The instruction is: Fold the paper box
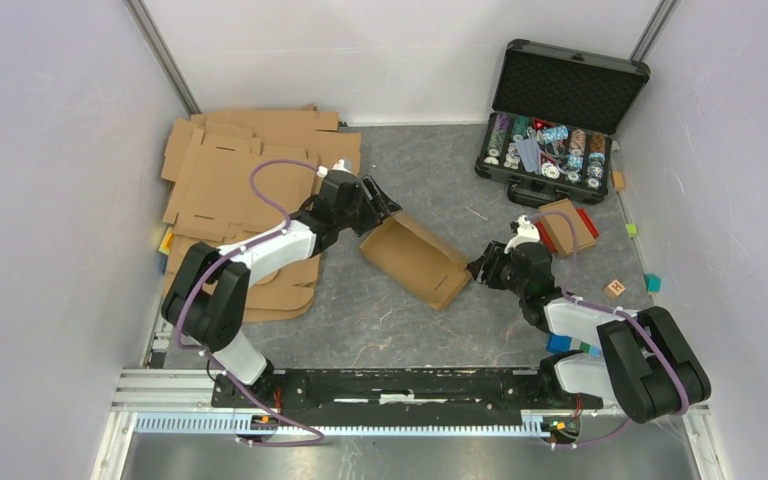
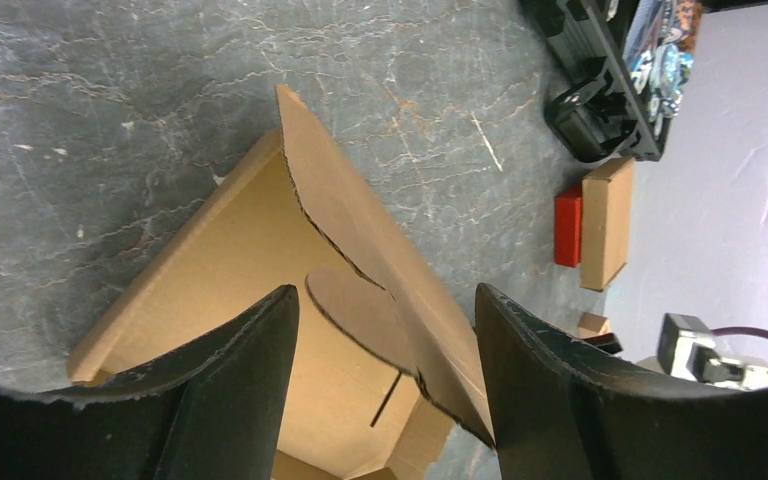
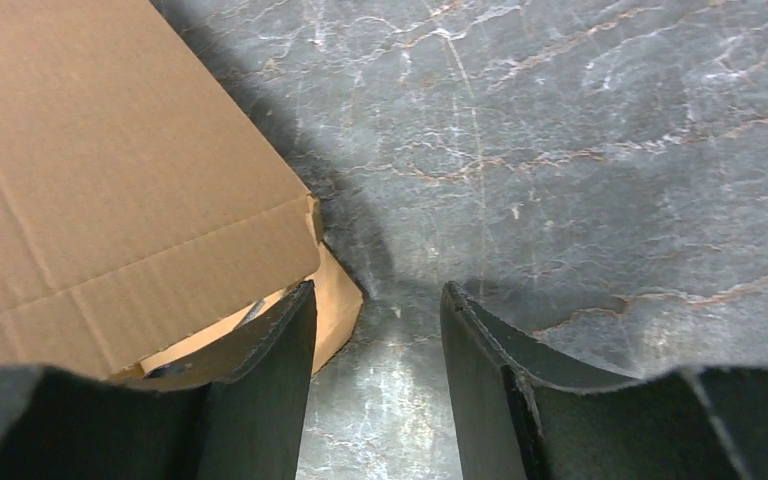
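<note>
- The paper box is lying half-formed near the middle of the grey table, open side up, between the two arms and apart from the stack of flat blanks.
- Risk: the left gripper is standing released, astride the raised long wall. A squeeze taken off-centre could be crushing the corrugation or bending the wall away from its crease.
- Risk: the rounded tab is hanging loose inside that wall. If it is missing its slot when pressed down, the wall is likely to be springing back open.
- Risk: the right gripper is sitting unclenched with the box's corner showing in its gap. A nudge from here could be sliding the light box instead of folding it.
- The wall is running diagonally between the left fingers. Its lower edge seems to be brushing the one on the right of that wrist view, though contact is hard to confirm.
- The box's near corner is showing in the gap of the right fingers, just beside and partly behind the one on the left of that view.
</note>
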### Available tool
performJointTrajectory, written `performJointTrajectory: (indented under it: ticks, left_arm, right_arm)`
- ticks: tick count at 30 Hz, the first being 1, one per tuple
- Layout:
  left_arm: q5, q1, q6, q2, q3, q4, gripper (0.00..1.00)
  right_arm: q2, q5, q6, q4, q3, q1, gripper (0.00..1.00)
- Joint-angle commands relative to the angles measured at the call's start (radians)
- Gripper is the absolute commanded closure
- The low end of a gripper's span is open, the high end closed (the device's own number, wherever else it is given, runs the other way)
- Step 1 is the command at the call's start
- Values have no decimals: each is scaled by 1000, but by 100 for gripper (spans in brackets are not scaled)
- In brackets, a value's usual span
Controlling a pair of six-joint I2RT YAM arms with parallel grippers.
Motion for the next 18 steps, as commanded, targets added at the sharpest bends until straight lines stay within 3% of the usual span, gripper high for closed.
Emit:
performJointTrajectory:
  ticks: [1, 10, 18]
  left_arm:
    - [-41, 3, 117, 20, -16, 49, 28]
    - [-47, 3, 180, 39, -51, 111, 26]
    - [40, 3, 219, 55, -73, 182, 21]
  right_arm:
    - [-1, -44, -3, 64, 37, 10, 45]
    - [51, -101, 4, 111, 37, 10, 44]
    - [120, -149, 39, 174, 35, 10, 43]
